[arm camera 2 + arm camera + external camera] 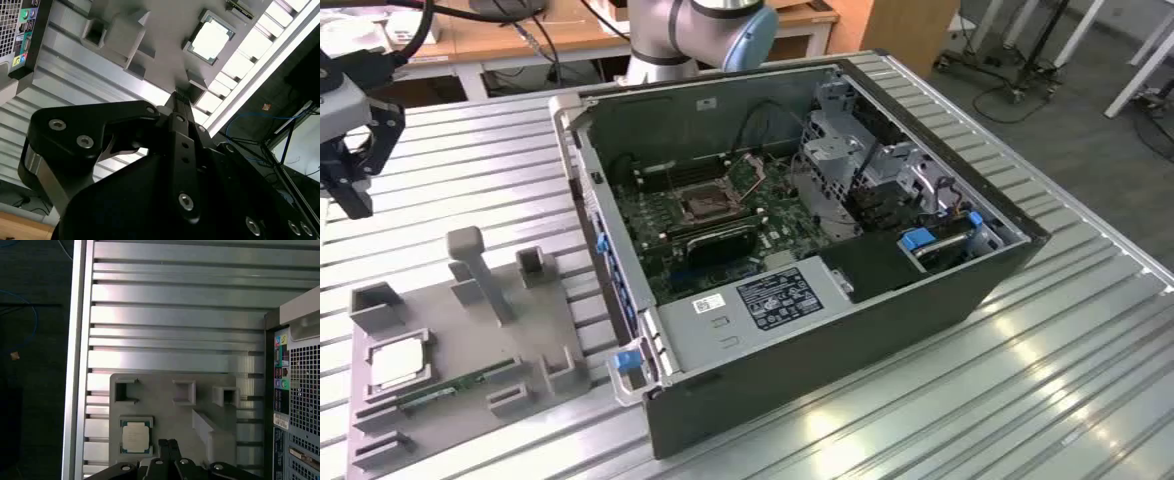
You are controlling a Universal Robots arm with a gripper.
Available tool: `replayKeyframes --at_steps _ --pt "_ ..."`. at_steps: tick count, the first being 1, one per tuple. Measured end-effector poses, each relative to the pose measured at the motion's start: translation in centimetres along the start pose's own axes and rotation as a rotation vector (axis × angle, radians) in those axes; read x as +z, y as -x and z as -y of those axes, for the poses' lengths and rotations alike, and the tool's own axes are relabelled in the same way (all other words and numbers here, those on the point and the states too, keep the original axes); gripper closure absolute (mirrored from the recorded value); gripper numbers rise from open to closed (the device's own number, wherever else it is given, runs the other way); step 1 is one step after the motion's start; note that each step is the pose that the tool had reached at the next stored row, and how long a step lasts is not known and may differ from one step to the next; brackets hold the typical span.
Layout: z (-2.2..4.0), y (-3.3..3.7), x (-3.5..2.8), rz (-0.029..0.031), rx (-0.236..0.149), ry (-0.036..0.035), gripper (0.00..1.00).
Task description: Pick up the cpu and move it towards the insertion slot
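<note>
My gripper point(356, 200) hangs at the upper left of the exterior view, fingers pressed together and holding nothing. The cpu point(398, 362) sits in its pocket on the grey tray point(540, 322), lower left. The insertion slot point(707, 203) is inside the open computer case point(854, 330), mid-frame. Risks, I'd say: closed fingers would jab the chip's top, and the tray's posts point(467, 255) could snag a finger. The surface is a ribbed metal table point(1014, 400), with a wooden desk point(494, 40) and floor cables point(1014, 85) behind.

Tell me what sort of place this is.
Probably a robotics lab or workshop: an open computer case lies on a ribbed metal table, a grey fixture beside it holds the cpu, and wooden desks with cables stand behind.
</note>
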State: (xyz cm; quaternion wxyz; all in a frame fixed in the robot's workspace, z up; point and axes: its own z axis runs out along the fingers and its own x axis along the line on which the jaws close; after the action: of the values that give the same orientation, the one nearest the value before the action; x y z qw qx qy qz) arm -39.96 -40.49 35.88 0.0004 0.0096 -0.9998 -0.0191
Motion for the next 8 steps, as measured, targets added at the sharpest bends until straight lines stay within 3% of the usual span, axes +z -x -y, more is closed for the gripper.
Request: replayKeyframes --at_steps 8 --pt "0.0 0.0 0.0 0.0 0.0 0.0022 0.89"
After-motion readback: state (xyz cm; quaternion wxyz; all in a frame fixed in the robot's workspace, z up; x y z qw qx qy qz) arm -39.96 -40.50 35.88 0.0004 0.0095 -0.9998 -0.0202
